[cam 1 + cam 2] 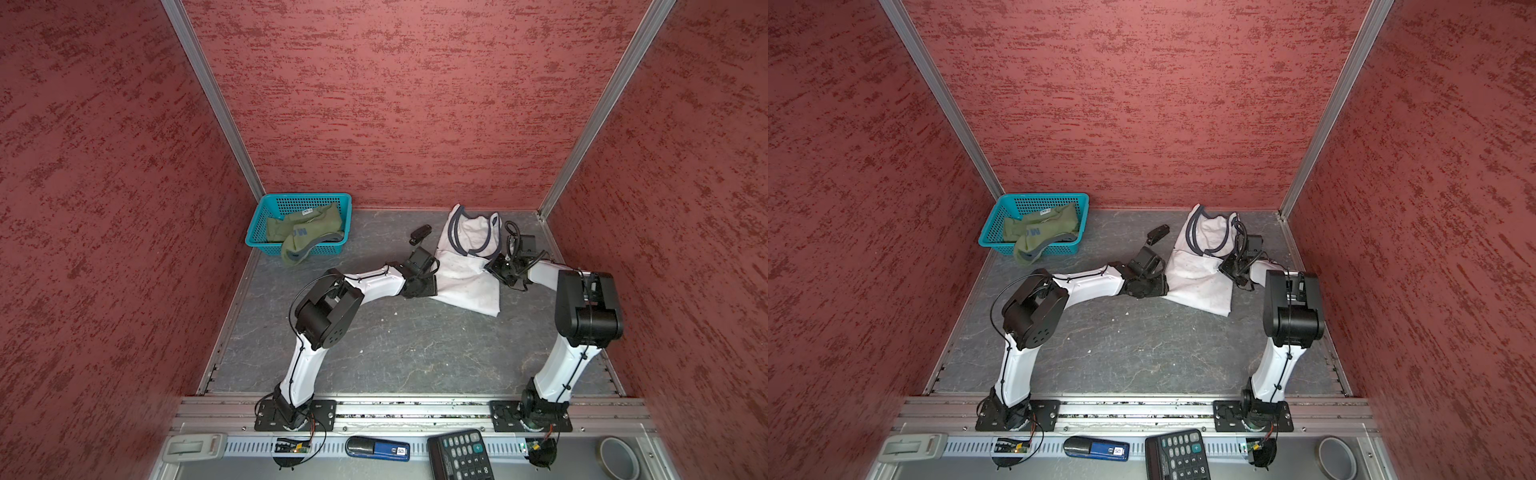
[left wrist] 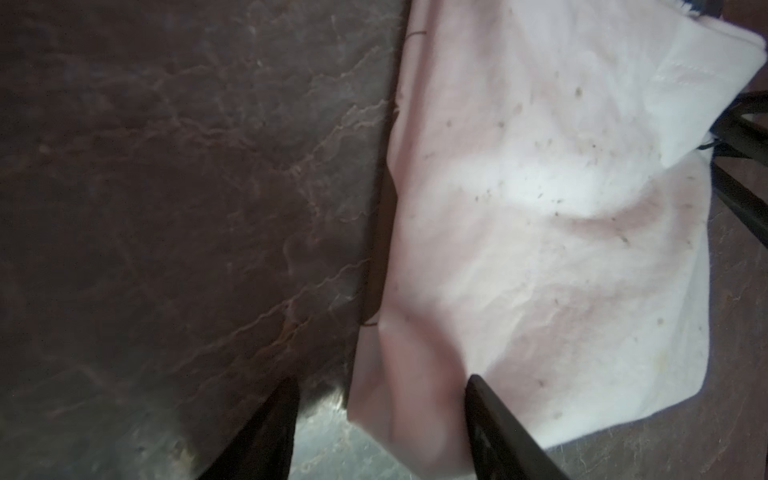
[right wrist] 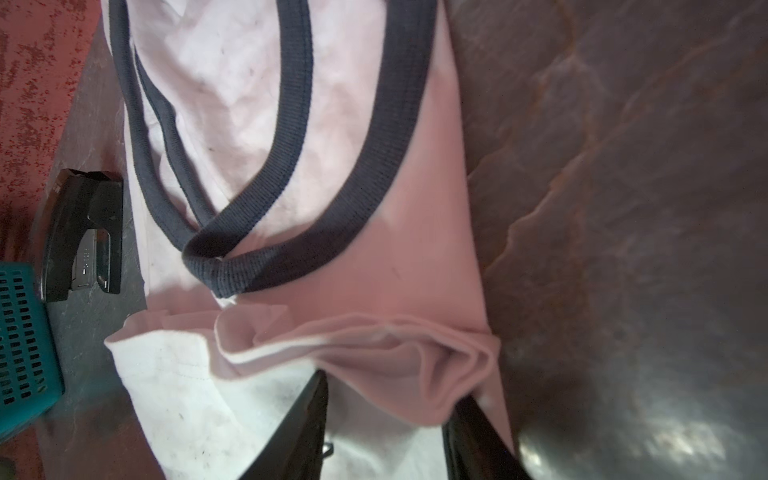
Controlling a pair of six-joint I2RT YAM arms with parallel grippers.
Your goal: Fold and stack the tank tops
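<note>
One calculator (image 1: 459,455) — two tank tops (image 1: 465,274) (image 1: 307,227)

My left arm (image 1: 305,365) rises from its base, bends at the elbow and reaches toward the middle, wrist pitched down. The left gripper (image 2: 382,380) has its jaws wide apart, straddling an edge of the white tank top (image 2: 540,208). My right arm (image 1: 561,370) folds inward, wrist low. The right gripper (image 3: 390,388) has a bunched fold between its jaws; whether they pinch it, I can't tell.
</note>
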